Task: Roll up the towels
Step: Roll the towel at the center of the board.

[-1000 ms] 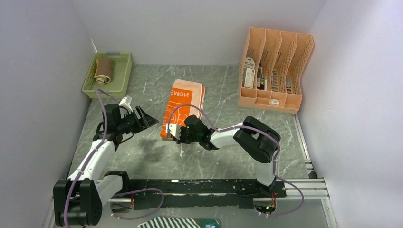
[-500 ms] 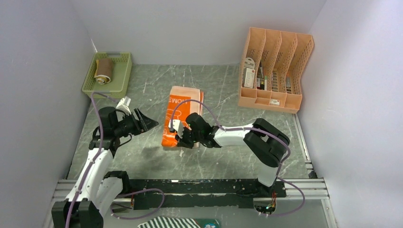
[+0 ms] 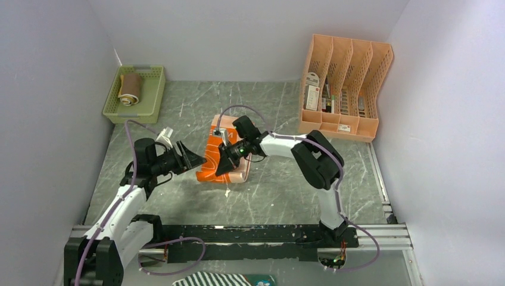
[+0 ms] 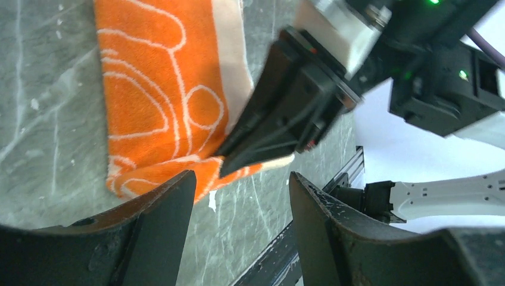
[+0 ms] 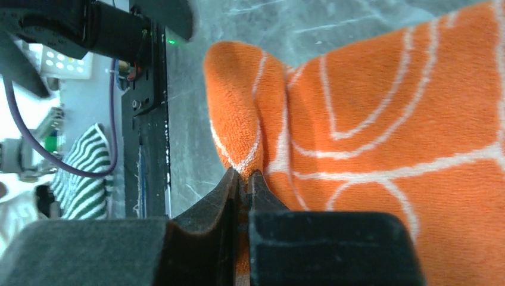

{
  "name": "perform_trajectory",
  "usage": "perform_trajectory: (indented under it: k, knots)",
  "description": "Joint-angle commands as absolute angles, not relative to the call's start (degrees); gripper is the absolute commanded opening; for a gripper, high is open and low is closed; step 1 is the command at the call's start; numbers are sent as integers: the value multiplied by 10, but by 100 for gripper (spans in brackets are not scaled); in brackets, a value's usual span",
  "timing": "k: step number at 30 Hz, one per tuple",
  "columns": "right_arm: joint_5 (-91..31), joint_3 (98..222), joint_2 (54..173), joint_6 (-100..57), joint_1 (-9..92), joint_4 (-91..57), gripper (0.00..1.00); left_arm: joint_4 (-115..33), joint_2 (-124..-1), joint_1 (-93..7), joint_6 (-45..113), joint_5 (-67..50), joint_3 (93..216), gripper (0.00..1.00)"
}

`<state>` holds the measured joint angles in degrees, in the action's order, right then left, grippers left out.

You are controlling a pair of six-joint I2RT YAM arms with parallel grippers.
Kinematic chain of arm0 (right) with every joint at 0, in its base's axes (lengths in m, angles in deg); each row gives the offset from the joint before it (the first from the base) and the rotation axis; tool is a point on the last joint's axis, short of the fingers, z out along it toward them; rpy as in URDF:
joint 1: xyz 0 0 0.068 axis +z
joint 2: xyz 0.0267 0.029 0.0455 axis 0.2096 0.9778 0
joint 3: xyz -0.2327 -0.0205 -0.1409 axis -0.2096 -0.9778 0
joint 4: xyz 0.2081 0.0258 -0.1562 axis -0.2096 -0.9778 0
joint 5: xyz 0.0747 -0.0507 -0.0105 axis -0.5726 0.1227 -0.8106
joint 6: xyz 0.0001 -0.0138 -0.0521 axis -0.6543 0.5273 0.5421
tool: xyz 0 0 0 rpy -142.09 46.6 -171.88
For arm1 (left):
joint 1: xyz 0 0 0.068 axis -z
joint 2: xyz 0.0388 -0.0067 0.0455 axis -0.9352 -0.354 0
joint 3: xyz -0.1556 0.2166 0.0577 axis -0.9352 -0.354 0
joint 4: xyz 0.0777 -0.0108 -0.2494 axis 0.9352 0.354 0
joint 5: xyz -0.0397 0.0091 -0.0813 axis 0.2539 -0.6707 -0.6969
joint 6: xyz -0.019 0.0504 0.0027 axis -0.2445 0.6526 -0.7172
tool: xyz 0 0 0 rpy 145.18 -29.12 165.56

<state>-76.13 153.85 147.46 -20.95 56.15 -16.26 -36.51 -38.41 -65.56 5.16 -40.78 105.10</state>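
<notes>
The orange towel [image 3: 233, 152] with white cartoon lines lies in the middle of the table, its near end doubled over. It also shows in the left wrist view [image 4: 161, 89] and the right wrist view [image 5: 387, 119]. My right gripper [image 3: 221, 167] is shut on a fold of its near edge [image 5: 246, 179]. My left gripper [image 3: 199, 159] is open and empty just left of the towel's near corner, its jaws both left of the right gripper's tip [image 4: 241, 196]. The yellow-tan towel [image 3: 129, 89] lies rolled in the pale green basket [image 3: 150, 95].
A peach file organizer [image 3: 344, 89] with small items stands at the back right. A black rail [image 3: 262, 235] runs along the near edge. Grey walls close in the left, back and right. Purple cables loop over both arms.
My right gripper has carried the towel's near edge up, so the towel looks shorter. My left gripper has moved right, up to the towel's near corner.
</notes>
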Motion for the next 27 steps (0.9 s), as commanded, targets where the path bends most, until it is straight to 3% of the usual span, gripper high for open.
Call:
perform_trajectory:
  k: [1,20,27]
  knots:
    - [-824,1609,1534,-242,543,-268,0,-434,-389,-639,34,-414,1068,70]
    - [-834,1604,1615,-305,495,-229,0,-601,-496,-535,-26,-412,1021,65]
    - [-831,1604,1623,-320,484,-217,0,-586,-483,-527,-33,-418,1006,55]
